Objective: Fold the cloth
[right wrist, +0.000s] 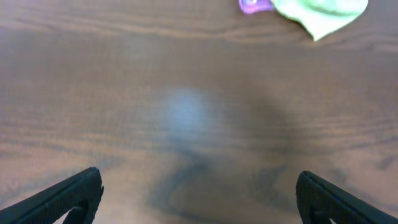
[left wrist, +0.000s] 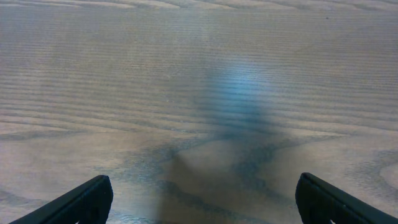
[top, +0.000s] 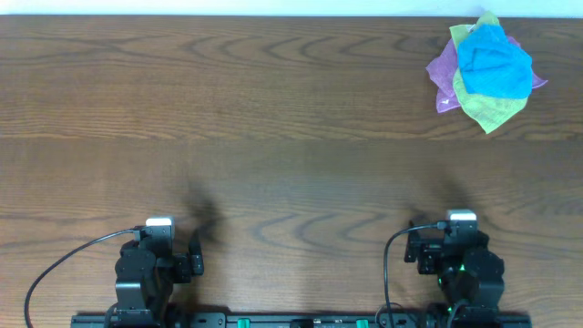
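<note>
The sky-blue cloth [top: 494, 60] lies crumpled at the far right of the table, on top of a yellow-green cloth [top: 492, 111] and a purple cloth [top: 443, 68]. Both arms sit folded at the near edge, far from the pile. My left gripper [top: 164, 244] is open over bare wood, and its view shows the gripper [left wrist: 202, 199] with nothing between its dark fingertips [left wrist: 93, 193]. My right gripper [top: 455, 239] is open too, empty in its own view [right wrist: 199, 190]. The right wrist view shows only a yellow-green cloth corner [right wrist: 320, 14] and a purple cloth edge [right wrist: 252, 5]; the blue cloth is out of that view.
The dark wooden table [top: 273, 109] stretches between the arms and the cloth pile. A black cable [top: 64, 260] loops from the left arm's base at the near edge. A pale wall strip [top: 228, 6] borders the table's far edge.
</note>
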`<control>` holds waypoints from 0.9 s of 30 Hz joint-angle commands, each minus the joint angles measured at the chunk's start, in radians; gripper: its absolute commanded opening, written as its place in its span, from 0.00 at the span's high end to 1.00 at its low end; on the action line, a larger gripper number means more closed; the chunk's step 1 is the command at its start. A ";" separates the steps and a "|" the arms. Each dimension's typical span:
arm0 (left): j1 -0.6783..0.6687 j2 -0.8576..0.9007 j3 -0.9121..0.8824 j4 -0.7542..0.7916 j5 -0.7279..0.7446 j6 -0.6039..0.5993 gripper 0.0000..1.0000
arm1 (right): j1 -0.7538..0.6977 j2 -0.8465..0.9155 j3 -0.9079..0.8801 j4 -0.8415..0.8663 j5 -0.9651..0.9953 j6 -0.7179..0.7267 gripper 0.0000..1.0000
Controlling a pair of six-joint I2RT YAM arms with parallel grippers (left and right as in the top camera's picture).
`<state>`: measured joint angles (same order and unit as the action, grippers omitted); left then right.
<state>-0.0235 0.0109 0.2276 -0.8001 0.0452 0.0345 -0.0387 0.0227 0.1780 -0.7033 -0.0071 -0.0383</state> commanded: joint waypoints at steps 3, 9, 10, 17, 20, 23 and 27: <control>-0.005 -0.007 -0.041 -0.034 -0.001 0.011 0.04 | -0.039 0.186 0.084 0.088 0.046 0.132 0.01; -0.005 -0.007 -0.041 -0.034 -0.001 0.011 0.05 | -0.133 0.551 0.397 0.090 0.045 0.146 0.01; -0.005 -0.007 -0.041 -0.034 -0.001 0.011 0.05 | -0.143 0.598 0.442 0.086 0.045 0.152 0.01; -0.005 -0.007 -0.041 -0.034 -0.001 0.011 0.05 | -0.194 0.986 0.777 0.076 0.015 0.157 0.01; -0.005 -0.007 -0.041 -0.034 -0.001 0.011 0.05 | -0.220 1.149 0.904 0.063 -0.032 0.157 0.01; -0.005 -0.007 -0.041 -0.034 0.000 0.011 0.05 | -0.241 1.282 1.005 0.063 -0.054 0.157 0.01; -0.005 -0.007 -0.041 -0.034 0.000 0.011 0.05 | -0.269 1.428 1.129 0.063 -0.053 0.157 0.01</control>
<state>-0.0235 0.0101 0.2237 -0.7967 0.0448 0.0345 -0.2855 1.3952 1.2396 -0.6373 -0.0418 0.1032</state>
